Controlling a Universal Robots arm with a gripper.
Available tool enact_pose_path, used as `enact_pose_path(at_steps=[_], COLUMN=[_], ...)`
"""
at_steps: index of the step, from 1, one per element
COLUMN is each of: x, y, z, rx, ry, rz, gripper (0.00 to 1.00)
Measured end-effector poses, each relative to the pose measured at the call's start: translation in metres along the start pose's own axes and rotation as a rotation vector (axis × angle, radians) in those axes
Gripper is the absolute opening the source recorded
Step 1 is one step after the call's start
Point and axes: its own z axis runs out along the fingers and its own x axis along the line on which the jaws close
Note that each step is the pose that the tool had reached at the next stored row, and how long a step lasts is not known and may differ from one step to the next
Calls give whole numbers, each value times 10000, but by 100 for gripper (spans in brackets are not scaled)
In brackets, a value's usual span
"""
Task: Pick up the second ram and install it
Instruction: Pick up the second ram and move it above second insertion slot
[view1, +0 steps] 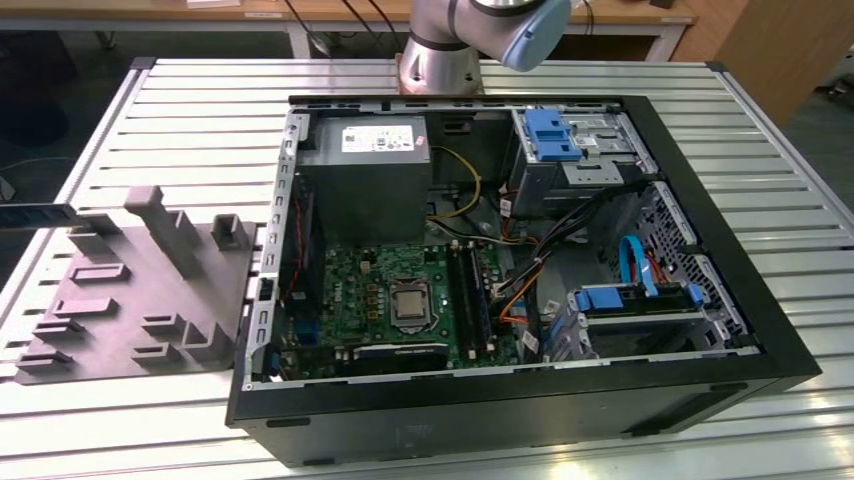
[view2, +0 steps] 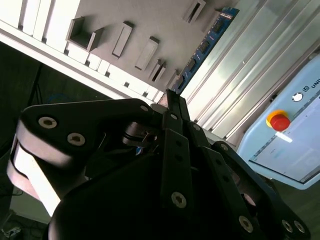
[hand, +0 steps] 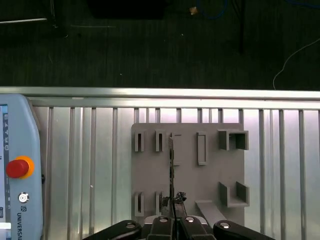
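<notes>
My gripper (hand: 173, 209) is shut on the second ram (hand: 171, 160), a thin dark stick seen edge-on in the first wrist view, over the grey moulded tray (hand: 210, 175). In the second wrist view the ram (view2: 206, 44) shows its flat side with chips, reaching out from the fingertips (view2: 170, 100) past the tray (view2: 150, 20). Its far end lines up with a tray slot; I cannot tell whether it touches it. In the exterior view the tray (view1: 134, 330) lies left of the open computer case (view1: 534, 400). Long black slots (view1: 467, 290) lie on the green motherboard (view1: 354, 290).
A teach pendant with a red stop button (hand: 17, 167) lies on the slatted metal table (hand: 90, 150) beside the tray, also in the second wrist view (view2: 285, 135). The table edge and dark floor lie just past the tray. Cables, a power supply (view1: 360, 190) and drive bays (view1: 574, 145) crowd the case.
</notes>
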Motion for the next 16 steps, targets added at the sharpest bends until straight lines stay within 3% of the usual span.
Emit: enact_pose_path(at_steps=[10,16], x=[-46,-60], y=[9,12], z=[-245,-308], rx=[3,4], ry=[0,-2], rz=[0,0], gripper=[12,12])
